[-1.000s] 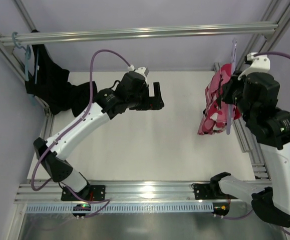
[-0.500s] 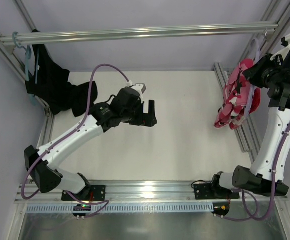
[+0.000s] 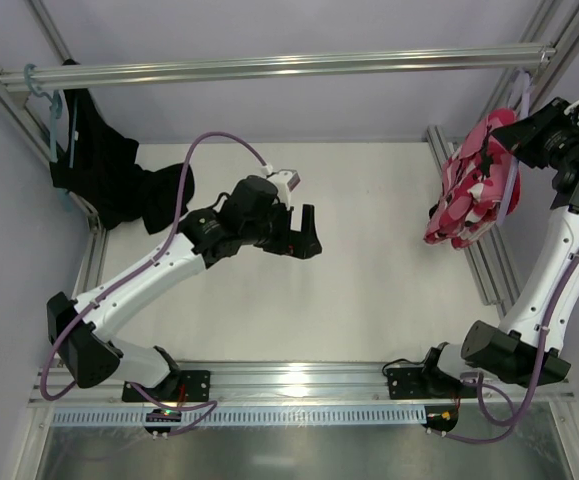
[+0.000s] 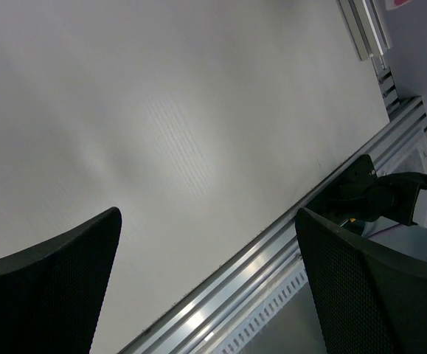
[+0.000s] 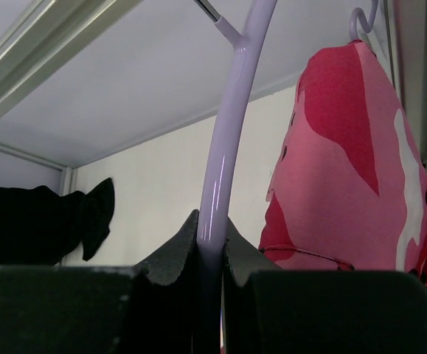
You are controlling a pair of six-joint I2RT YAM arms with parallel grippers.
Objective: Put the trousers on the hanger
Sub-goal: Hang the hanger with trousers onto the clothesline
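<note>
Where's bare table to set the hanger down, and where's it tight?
Bare: the wide white table stretch between the open left gripper and the right-side rail, down to the near rail. Crowded: far left corner, heaped with the black garment; far right, where the trousers hang on the hanger in the right gripper.

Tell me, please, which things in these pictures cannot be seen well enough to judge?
- Right wrist view: the lower part of the hanger is hidden between the fingers of the right gripper; the picture's right edge cuts the trousers.
- Top view: how the trousers lie on the hanger; bunched cloth covers its bar.
- Top view: whether the hook hangs on the top rail; too small, close to the right edge.
</note>
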